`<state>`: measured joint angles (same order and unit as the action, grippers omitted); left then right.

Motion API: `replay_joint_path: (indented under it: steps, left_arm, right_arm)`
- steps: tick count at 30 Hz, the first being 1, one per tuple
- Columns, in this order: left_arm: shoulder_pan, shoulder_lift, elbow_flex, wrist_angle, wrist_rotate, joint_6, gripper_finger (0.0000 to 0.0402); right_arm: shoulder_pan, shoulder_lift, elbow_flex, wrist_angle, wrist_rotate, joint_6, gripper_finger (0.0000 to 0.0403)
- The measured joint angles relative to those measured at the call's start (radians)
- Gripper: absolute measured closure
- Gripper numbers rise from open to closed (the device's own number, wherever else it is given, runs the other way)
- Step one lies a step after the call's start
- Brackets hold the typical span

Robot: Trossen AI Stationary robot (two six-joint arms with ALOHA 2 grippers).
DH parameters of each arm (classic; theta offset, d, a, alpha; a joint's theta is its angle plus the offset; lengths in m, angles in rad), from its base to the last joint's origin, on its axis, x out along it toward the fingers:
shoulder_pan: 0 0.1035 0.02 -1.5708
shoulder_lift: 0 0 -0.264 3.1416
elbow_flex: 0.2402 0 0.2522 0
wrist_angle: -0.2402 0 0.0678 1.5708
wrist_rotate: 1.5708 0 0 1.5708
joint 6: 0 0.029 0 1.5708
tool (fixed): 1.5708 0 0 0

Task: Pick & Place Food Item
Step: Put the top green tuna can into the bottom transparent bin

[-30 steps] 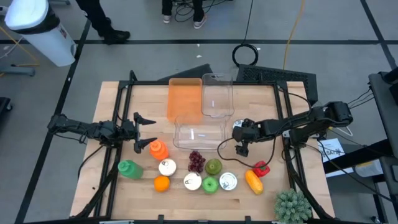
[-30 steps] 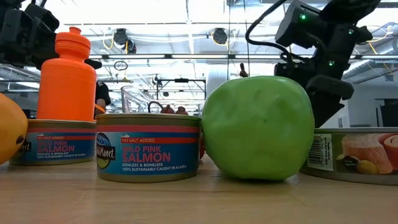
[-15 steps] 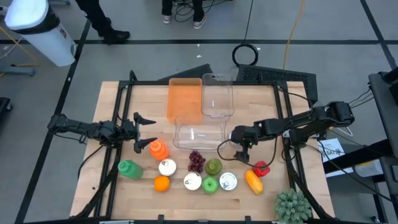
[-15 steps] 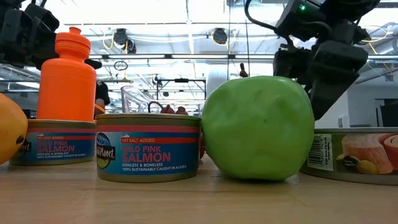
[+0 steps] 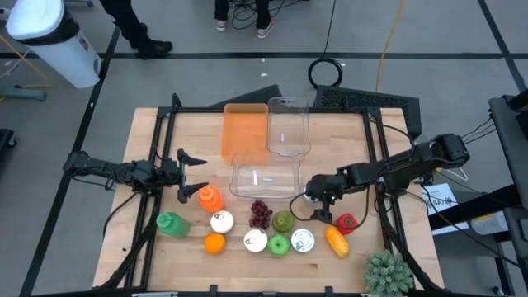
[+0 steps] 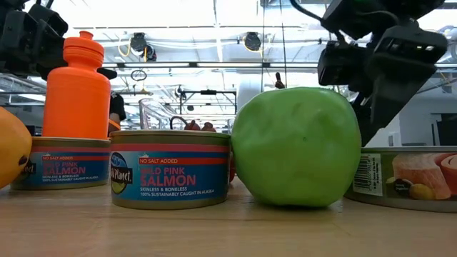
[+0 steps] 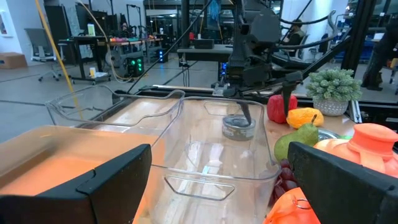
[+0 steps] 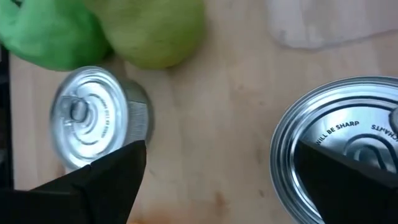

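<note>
Food lies along the near half of the table: grapes (image 5: 261, 213), a pear (image 5: 284, 220), a green apple (image 5: 279, 245), an orange (image 5: 214, 243), a red pepper (image 5: 346, 223), a yellow pepper (image 5: 337, 240) and several cans. My right gripper (image 5: 314, 216) hangs open, slanting down, over a silver can (image 8: 339, 140). A second can (image 8: 93, 118) and the apple (image 8: 50, 31) lie beyond it. One finger (image 8: 348, 180) stands over the near can's lid; I cannot tell whether it touches. My left gripper (image 5: 195, 171) waits open and level at the table's left, beside the orange bottle (image 5: 209, 198).
Two clear containers (image 5: 288, 125) (image 5: 264, 175) and an orange container (image 5: 245, 129) stand at the middle and far side. A green bottle (image 5: 169, 223) lies near left. A potted plant (image 5: 388, 272) stands at the near right corner. Black frame rails run along both sides.
My right gripper has swung a little toward the table's near edge and tipped its fingers about, staying open above the cans. The silver can under it has moved toward the near edge too; no other food item has moved.
</note>
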<state>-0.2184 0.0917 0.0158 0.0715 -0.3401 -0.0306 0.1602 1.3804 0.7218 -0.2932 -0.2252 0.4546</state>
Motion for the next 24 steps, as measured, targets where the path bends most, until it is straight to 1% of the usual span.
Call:
replay_joint_path:
  steps: [6,12,16,21,24]
  left_arm:
    - [0.0,0.0,0.0,0.0,0.0,0.0,0.0009]
    - [0.0,0.0,0.0,0.0,0.0,0.0,0.0009]
    - [0.0,0.0,0.0,0.0,0.0,0.0,0.0009]
    - [0.0,0.0,0.0,0.0,0.0,0.0,0.0009]
    - [0.0,0.0,0.0,0.0,0.0,0.0,0.0009]
  right_arm:
    - [0.048,0.002,-0.001,0.038,0.015,-0.005,0.0011]
    - [0.107,0.002,-0.001,0.036,0.076,-0.01,0.0011]
    - [0.134,0.001,-0.001,0.037,0.093,0.027,0.0011]
    - [0.133,-0.002,-0.001,0.033,0.113,0.053,0.0011]
    - [0.103,-0.026,-0.002,0.009,0.117,0.065,0.0011]
